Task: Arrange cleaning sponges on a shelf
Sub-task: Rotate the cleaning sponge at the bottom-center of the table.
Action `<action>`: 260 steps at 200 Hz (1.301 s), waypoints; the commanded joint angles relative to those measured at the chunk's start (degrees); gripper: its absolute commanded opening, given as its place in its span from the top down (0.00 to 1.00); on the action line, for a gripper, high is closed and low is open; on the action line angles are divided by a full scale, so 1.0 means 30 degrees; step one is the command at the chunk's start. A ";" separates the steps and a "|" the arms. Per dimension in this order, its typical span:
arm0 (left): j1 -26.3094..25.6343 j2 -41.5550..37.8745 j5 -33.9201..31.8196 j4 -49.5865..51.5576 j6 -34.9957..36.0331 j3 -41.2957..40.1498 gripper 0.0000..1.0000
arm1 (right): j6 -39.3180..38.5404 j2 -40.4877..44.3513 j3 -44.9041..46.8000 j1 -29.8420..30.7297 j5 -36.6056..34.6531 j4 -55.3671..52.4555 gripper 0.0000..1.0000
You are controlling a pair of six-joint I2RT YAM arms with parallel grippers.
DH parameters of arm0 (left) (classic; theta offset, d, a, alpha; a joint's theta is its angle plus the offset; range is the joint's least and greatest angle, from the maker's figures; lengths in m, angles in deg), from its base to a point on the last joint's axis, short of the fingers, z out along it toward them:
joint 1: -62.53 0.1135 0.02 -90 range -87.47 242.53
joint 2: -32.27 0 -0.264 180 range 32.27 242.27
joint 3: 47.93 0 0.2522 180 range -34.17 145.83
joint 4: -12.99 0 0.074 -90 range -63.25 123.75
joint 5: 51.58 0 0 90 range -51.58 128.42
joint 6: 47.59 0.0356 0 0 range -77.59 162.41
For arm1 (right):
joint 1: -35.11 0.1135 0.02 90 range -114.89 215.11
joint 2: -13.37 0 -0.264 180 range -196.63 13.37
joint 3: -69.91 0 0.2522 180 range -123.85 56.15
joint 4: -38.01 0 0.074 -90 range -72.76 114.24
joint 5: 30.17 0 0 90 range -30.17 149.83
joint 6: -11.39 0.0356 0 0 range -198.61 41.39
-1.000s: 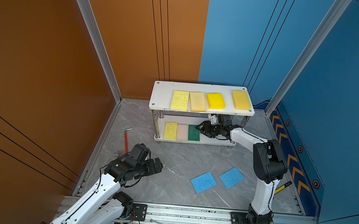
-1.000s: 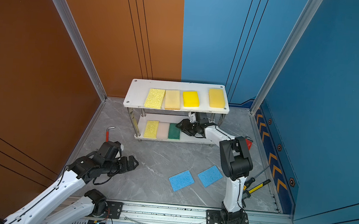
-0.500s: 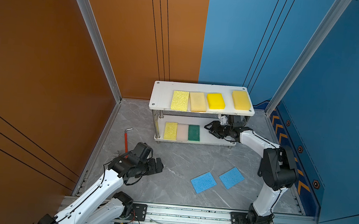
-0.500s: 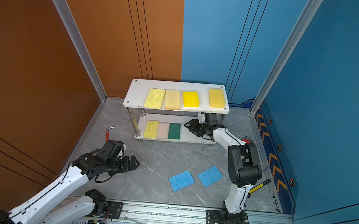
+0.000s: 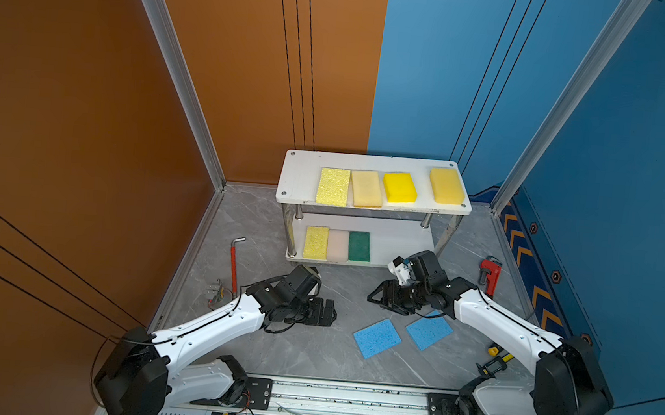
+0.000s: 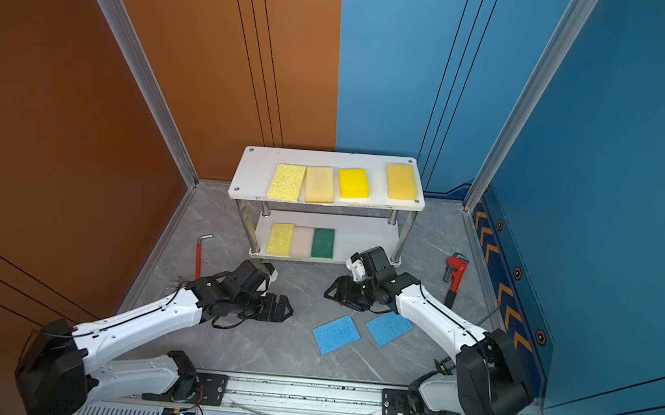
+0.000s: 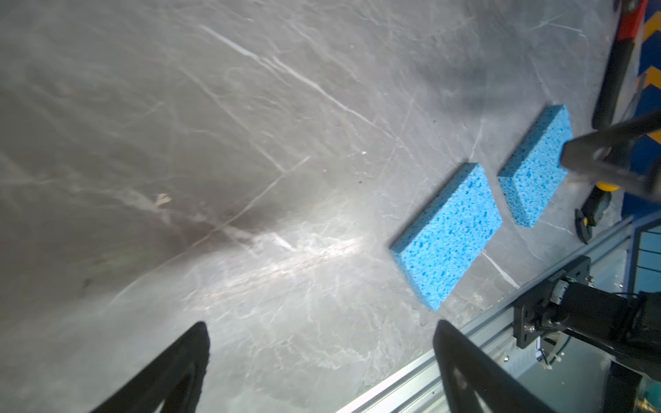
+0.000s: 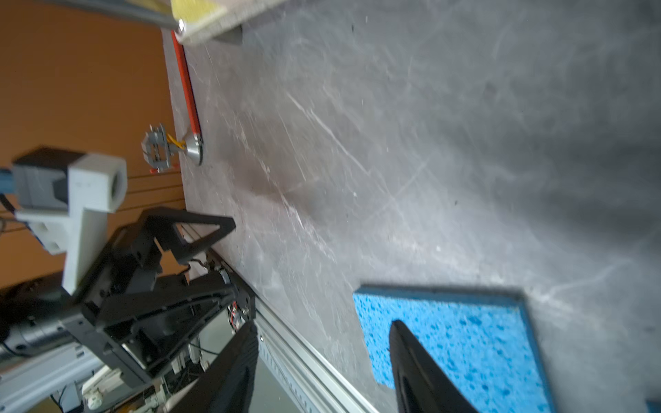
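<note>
The shelf (image 5: pixel 301 173) stands at the back. Its top board carries a porous pale-yellow sponge (image 5: pixel 333 187), a paler one (image 5: pixel 366 188) and two thick yellow ones (image 5: pixel 399 187) (image 5: pixel 446 186). On the lower board (image 5: pixel 397 243) lie a pale-yellow (image 5: pixel 316 242), a pinkish-beige (image 5: pixel 338 245) and a dark green sponge (image 5: pixel 359 246). Two blue sponges (image 5: pixel 377 338) (image 5: pixel 429 332) lie on the floor. My right gripper (image 5: pixel 374 298) (image 8: pixel 322 327) hovers open and empty just behind them, over one blue sponge (image 8: pixel 465 332). Left of them, my left gripper (image 5: pixel 323 312) (image 7: pixel 322 325) is low over the floor, open and empty.
A red hex key (image 5: pixel 233 265) and a small grey clip (image 5: pixel 214 290) lie by the left wall. A red pipe wrench (image 5: pixel 489 271) and a yellow-black tool (image 5: pixel 496 360) lie at the right. The metal rail (image 5: pixel 347 394) runs along the front edge.
My right arm has drawn back out of the shelf's lower tier to the floor beside the blue sponges, its jaws a little wider. The left gripper has edged toward the middle.
</note>
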 commanded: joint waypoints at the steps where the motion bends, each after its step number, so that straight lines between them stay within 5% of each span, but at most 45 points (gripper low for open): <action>1: -0.0455 0.1168 0.1657 -0.4374 -0.0334 -0.0226 0.02 | 0.0089 0.1399 0.1727 0.0883 0.0237 -0.3215 0.33; 58: -0.0312 0.4312 0.3586 -0.8302 -0.0948 -0.0116 0.02 | 0.0479 0.0717 0.4642 0.2032 0.0908 -0.2469 0.26; 103: -0.0469 0.5609 0.3245 -0.8939 -0.1426 0.0236 0.01 | 0.0066 0.0144 0.4819 0.0367 -0.0494 -0.1144 0.26; 148: -0.0337 0.4824 0.2599 -0.8953 -0.1900 -0.0413 0.00 | -0.0302 -0.1230 0.3443 -0.2053 -0.0316 0.0651 0.26; 260: 0.0300 0.1366 0.1567 -0.8372 -0.2842 -0.2873 0.00 | -0.1178 -0.7243 -0.2326 -0.1156 0.0804 0.0815 0.26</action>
